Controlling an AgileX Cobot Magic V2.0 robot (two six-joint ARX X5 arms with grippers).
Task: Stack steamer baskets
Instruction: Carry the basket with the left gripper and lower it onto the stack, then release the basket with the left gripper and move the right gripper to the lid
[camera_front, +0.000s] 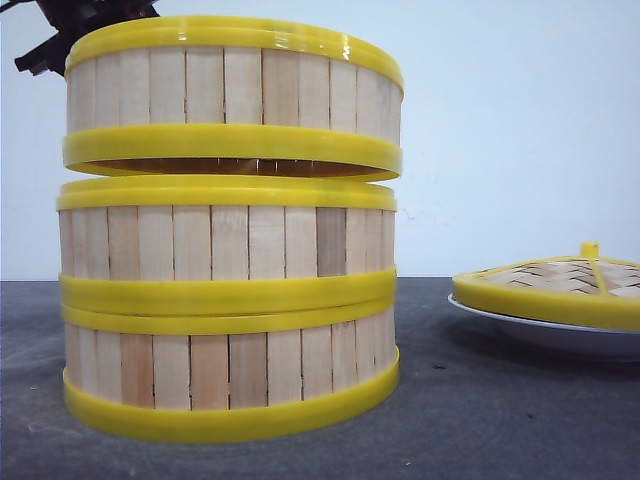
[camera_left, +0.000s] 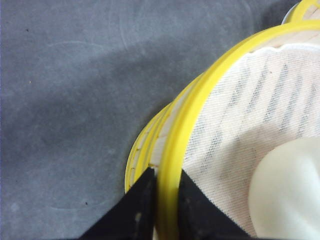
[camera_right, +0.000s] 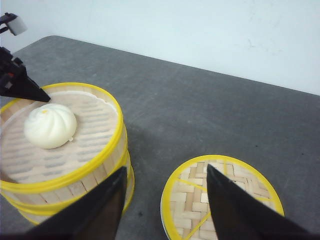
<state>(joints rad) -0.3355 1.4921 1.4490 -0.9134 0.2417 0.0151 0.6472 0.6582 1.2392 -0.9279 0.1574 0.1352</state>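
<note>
Front view: my left gripper (camera_left: 167, 200) pinches the rim of the top steamer basket (camera_front: 235, 95), held just above the two stacked baskets (camera_front: 228, 310). My right gripper (camera_right: 165, 200) hangs open and empty above the lid (camera_right: 222, 200).

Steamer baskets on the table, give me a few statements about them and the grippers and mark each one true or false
1. The top steamer basket rests flush on the stack. False: a gap shows beneath it.
2. The left gripper pinches the top basket's rim. True.
3. A white bun lies in the top basket. True.
4. The right gripper holds the woven lid. False: it is open above the lid, which lies on the white plate.
</note>
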